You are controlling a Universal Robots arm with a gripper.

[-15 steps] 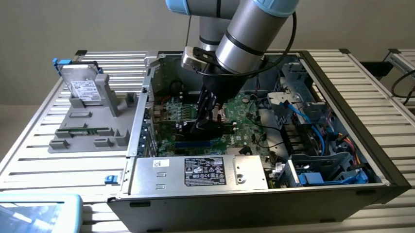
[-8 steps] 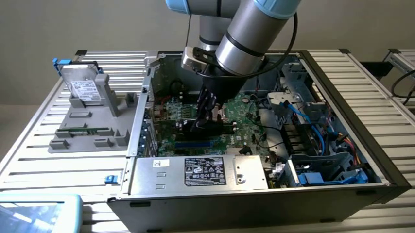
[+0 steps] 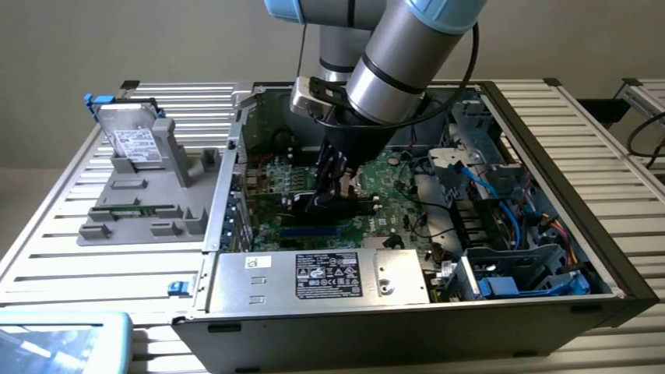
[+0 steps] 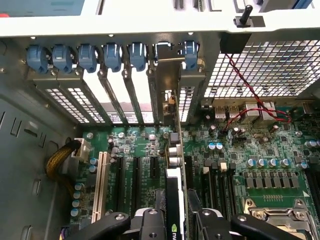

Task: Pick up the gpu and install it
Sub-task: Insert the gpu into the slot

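Note:
The gpu [image 4: 175,192] stands on edge between my gripper's fingers [image 4: 150,222], its green board and black cooler seen end-on. Its silver bracket [image 4: 167,87] reaches the row of rear slot openings, beside a fitted slot cover. The card's lower edge sits along a slot of the green motherboard [image 4: 250,145]; I cannot tell whether it is pressed in. My gripper [image 4: 176,225] is shut on the gpu. In the exterior view the gripper [image 3: 327,199] is deep in the open computer case [image 3: 416,335], over the motherboard [image 3: 390,183], with the dark gpu [image 3: 311,209] at its tip.
Blue slot clips [image 4: 87,55] line the rear wall. A red cable [image 4: 250,90] crosses the vent mesh. The power supply [image 3: 322,276] lies close in front of the gripper, and a drive cage with blue cables [image 3: 519,265] fills the case's right. A silver hard drive [image 3: 135,140] rests on a grey fixture [image 3: 135,206].

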